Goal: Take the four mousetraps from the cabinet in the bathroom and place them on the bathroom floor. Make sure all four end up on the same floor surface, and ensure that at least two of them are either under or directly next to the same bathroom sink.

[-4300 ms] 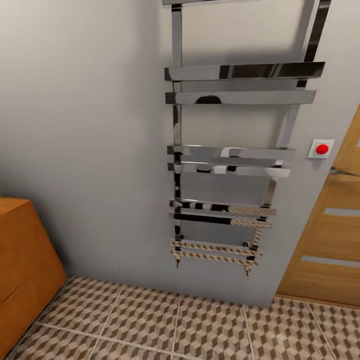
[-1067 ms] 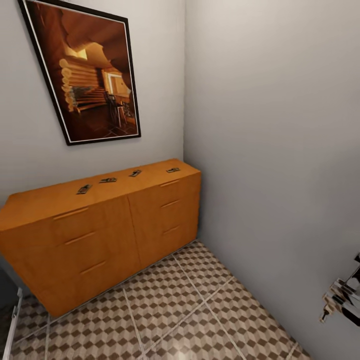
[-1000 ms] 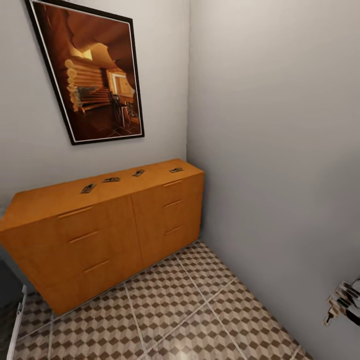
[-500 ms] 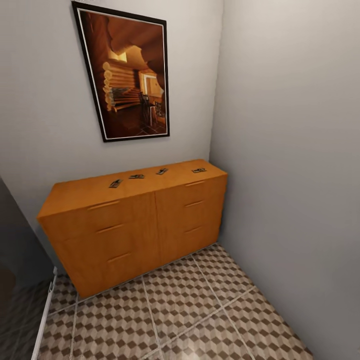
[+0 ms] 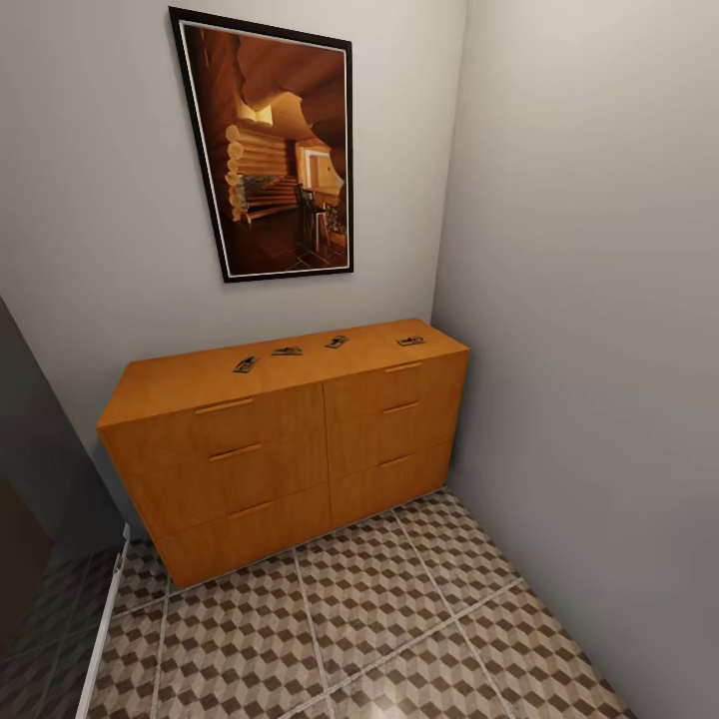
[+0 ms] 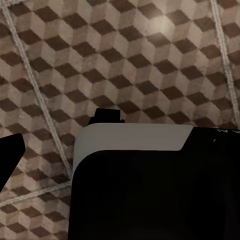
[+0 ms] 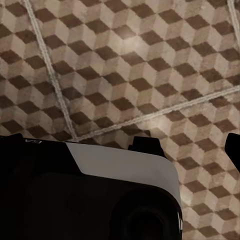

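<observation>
So the orange-brown wooden cabinet with bar-handled drawer fronts [image 5: 290, 449] sits in the corner, back against the grey wall and right end near the side wall. All its drawers are closed, so what's inside can't be seen. On its flat top lie the four tiny dark flat mousetraps [image 5: 246, 364] [image 5: 287, 351] [image 5: 337, 342] [image 5: 409, 341], strung out in a loose row along the back half, well apart from each other. A black-framed picture of a log interior [image 5: 278, 150] hangs on the wall above. The glossy cube-patterned tile floor [image 5: 379, 619] spreads in front. In both wrist views the arm bodies hang over that same tile; the left end effector [image 6: 60, 130] and right end effector [image 7: 187, 142] show only dark finger tips, so I can't tell their spread.
</observation>
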Controlling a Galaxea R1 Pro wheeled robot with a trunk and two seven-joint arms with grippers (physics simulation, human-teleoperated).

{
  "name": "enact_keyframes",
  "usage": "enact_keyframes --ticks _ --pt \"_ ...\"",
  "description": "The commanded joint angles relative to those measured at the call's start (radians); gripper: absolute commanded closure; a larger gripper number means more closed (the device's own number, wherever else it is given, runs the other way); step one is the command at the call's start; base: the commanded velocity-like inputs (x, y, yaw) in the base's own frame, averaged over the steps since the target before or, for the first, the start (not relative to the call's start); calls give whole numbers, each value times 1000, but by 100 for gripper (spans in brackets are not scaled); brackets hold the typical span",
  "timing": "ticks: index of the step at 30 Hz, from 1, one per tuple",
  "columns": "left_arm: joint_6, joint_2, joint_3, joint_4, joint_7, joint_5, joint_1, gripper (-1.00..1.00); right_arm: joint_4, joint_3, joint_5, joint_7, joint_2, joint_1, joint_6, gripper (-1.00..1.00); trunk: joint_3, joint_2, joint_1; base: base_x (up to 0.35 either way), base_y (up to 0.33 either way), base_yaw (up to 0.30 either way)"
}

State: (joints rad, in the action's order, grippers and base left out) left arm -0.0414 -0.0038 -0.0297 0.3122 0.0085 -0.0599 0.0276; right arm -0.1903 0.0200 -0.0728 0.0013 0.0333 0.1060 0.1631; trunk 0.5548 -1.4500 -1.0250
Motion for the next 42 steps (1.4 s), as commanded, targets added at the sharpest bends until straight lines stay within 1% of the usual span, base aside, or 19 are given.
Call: enact_keyframes --ticks 1,15,19,42 --pt "0 0 0 0 0 0 0 -100 0 0 0 0 0 0 0 -100 0 0 0 0 0 1" --pt "1 -2 2 1 -2 -1 0 -100 0 -3 9 -1 1 0 -3 -100 0 0 0 0 0 0" --pt "1 -2 2 1 -2 -1 0 -100 0 -3 7 -2 1 0 -3 -100 0 0 0 95 -64 0" --pt "2 -2 5 -1 -2 0 0 -100 0 -3 6 -6 5 1 -2 -100 0 0 0 250 -219 0"
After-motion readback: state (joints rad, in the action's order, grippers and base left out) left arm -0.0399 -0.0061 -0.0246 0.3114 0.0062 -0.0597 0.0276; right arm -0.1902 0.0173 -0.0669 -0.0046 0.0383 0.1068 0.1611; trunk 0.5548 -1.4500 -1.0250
